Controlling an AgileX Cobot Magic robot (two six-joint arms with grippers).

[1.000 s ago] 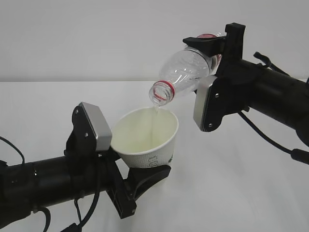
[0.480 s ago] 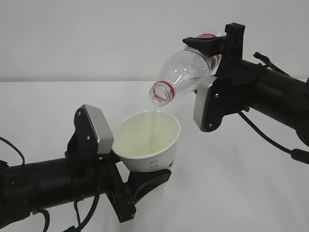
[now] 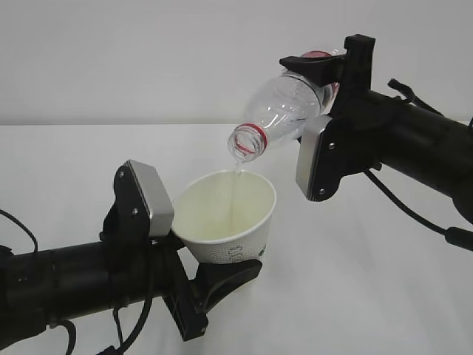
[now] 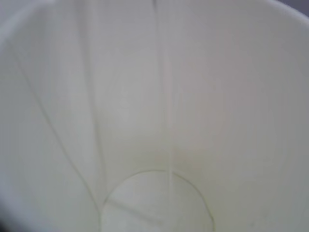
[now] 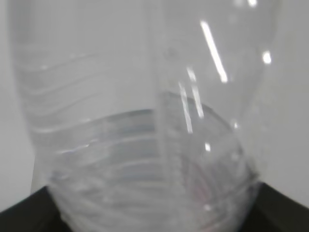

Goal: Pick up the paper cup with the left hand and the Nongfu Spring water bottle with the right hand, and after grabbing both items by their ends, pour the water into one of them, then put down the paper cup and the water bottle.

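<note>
In the exterior view my left gripper is shut on the base end of the white paper cup, which is held tilted with its mouth up. My right gripper is shut on the bottom end of the clear Nongfu Spring water bottle, which slants down to the left, its red neck ring just above the cup's rim. A thin stream of water falls from the bottle's mouth into the cup. The cup's pale inside fills the left wrist view. The right wrist view shows the ribbed bottle close up with water inside.
Both items hang over a white table in front of a plain white wall. Black cables trail from both arms.
The left gripper and cup have shifted slightly right and down under the bottle's mouth. The bottle stays tilted and the water keeps flowing.
</note>
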